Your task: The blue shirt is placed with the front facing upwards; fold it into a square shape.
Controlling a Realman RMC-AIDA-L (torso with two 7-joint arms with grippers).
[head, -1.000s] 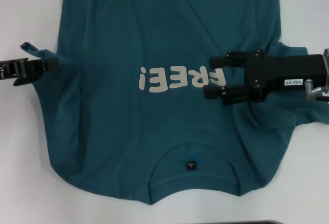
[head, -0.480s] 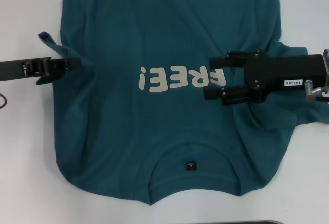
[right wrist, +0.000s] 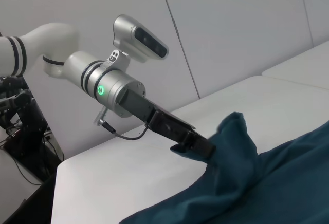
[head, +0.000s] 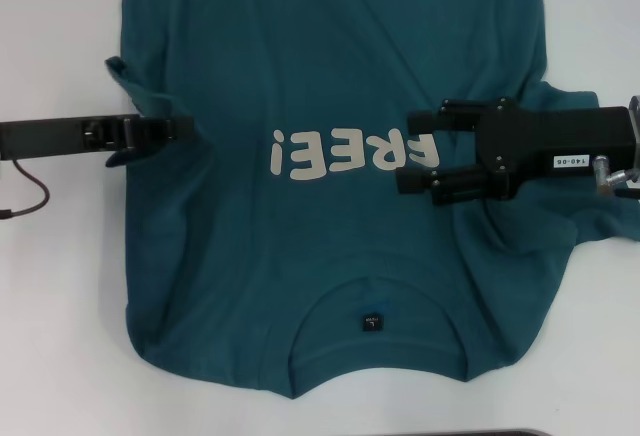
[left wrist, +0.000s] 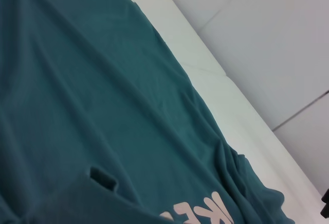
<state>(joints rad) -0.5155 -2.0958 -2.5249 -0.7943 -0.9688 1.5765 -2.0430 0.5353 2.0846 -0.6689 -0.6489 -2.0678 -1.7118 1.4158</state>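
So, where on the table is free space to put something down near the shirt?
Bare white table lies on the robot's left of the blue shirt, below the left gripper, and a strip at the near right corner. The middle is crowded: the left gripper holds the sleeve, and the right gripper rests by the letters.

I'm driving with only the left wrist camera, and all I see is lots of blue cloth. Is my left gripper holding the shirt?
Observer: Yes. In the head view the left gripper is shut on the side edge of the dark teal-blue short-sleeved T-shirt, with a bit of cloth bunched up beside it.
Operator: Where is the other gripper?
Observer: The right gripper is open over the shirt, at the F end of the cream block letters "FREE!".
Operator: Which end is the neck?
Observer: The small black neck label sits at the edge nearest the robot.
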